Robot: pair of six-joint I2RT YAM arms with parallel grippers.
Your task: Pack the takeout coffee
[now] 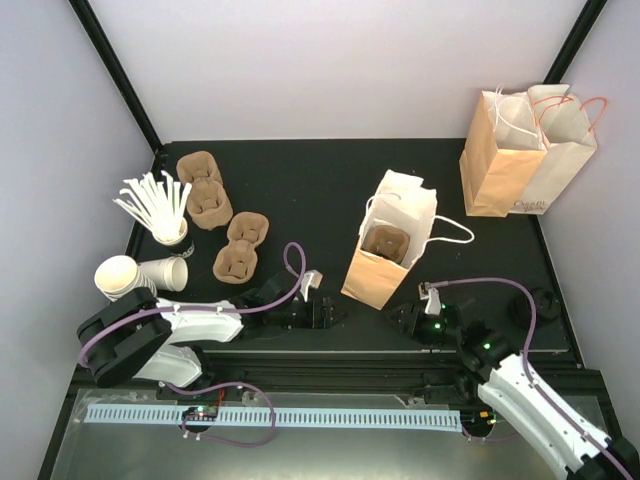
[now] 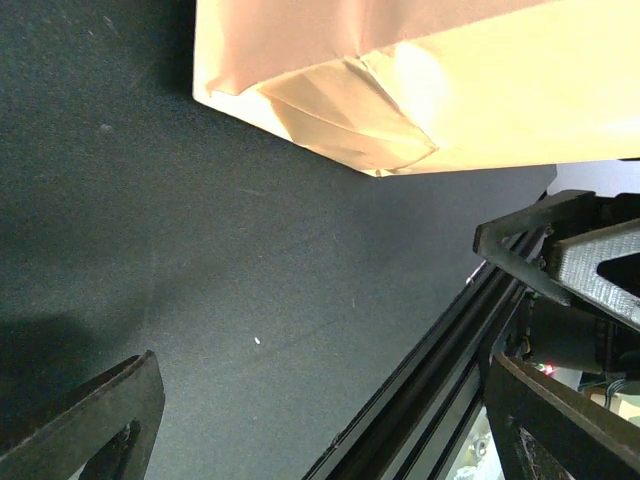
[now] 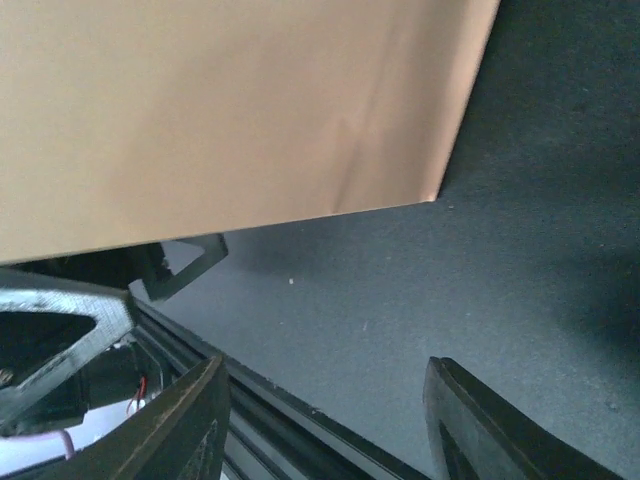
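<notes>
1. Brown paper bag [image 1: 372, 278] stands open in the middle of the frame in the top view, and a pulp carrier [image 1: 386, 243] sits inside it.
2. A dark round thing [image 1: 543, 303] is at the right of the frame, close to the right edge of the black table [image 1: 300, 180]. From above I see only its dark round shape; whether it is the takeout coffee, with a cup under it, I cannot make out. Neither wrist view shows it.
3. The right gripper [image 1: 408, 316] is low at the lower right corner of the bag. Its wrist view [image 3: 325, 385] shows the fingers partly apart, with only bare table between them, so it holds nothing. The dark round thing is to its right in the frame, near but not touching.
4. The left gripper [image 1: 322, 310] is low at the lower left corner of the bag. Its jaws are spread wide and empty [image 2: 322, 400]. The dark round thing is well apart from it, on the other side of the bag.
5. I judge that the step in hand is to turn and straighten the bag with both grippers. To do it well:
   - The arms should turn the bag without tipping it.

   - The touch should be gentle, because a paper bag dents easily.
   - The bag should stay upright the whole time.
</notes>
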